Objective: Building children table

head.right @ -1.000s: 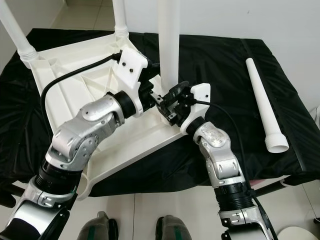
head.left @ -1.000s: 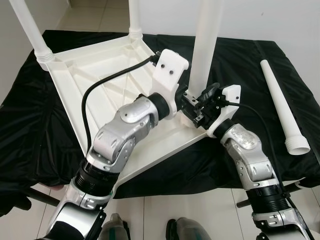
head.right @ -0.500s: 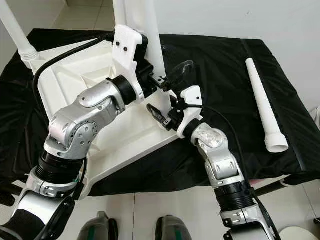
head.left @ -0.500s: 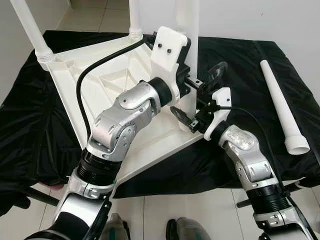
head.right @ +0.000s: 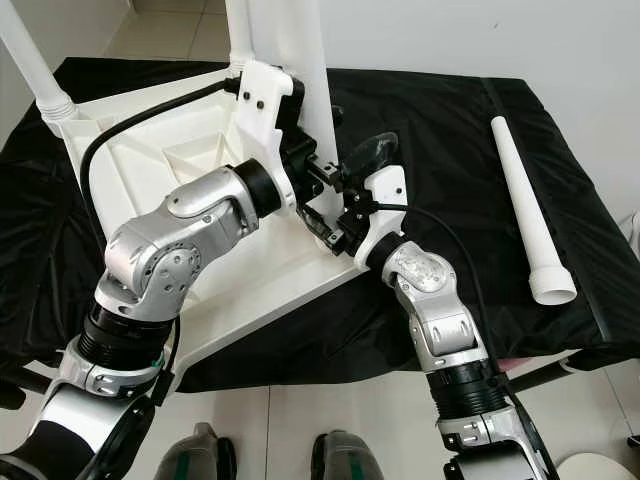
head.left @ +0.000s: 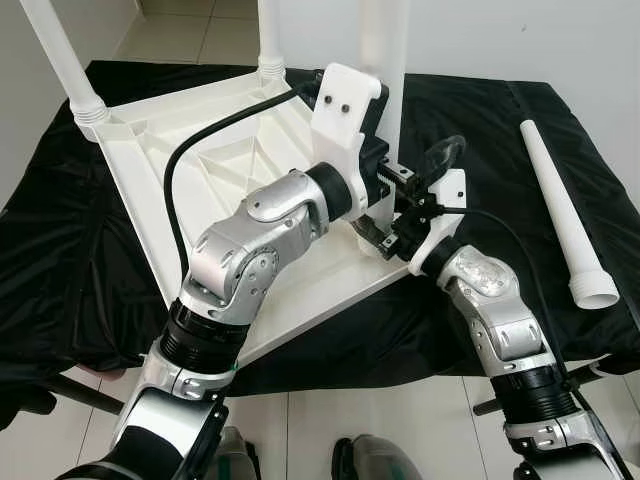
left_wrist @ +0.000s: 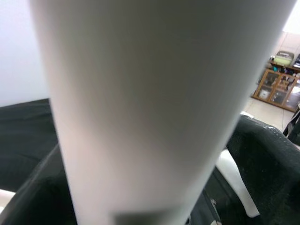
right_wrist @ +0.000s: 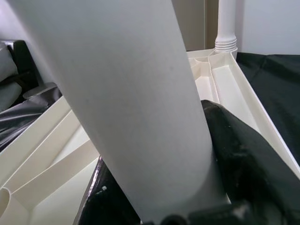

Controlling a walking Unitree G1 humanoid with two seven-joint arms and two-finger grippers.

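An upturned white table top (head.left: 230,150) lies on black cloth, with one leg (head.left: 60,60) standing at its far left corner and another (head.left: 268,30) at its far middle corner. A third white leg (head.left: 385,60) stands upright at the near right corner. My left gripper (head.left: 388,180) is shut on that leg from the left, its fingers mostly hidden behind it. Just below, my right gripper (head.left: 405,200) is shut on the same leg from the right. In the right wrist view this leg (right_wrist: 131,93) sits between black fingers (right_wrist: 243,150). The leg (left_wrist: 140,93) is very close in the left wrist view.
A loose white leg (head.left: 560,200) lies on the black cloth (head.left: 480,120) at the right, wide end towards me. The cloth-covered surface ends just in front of my body, above white floor tiles (head.left: 400,420). A black cable (head.left: 200,150) arcs over the table top from my left wrist.
The right gripper, shut half a second ago, has stayed shut. My left gripper stayed high on the leg, and the leg shifted left.
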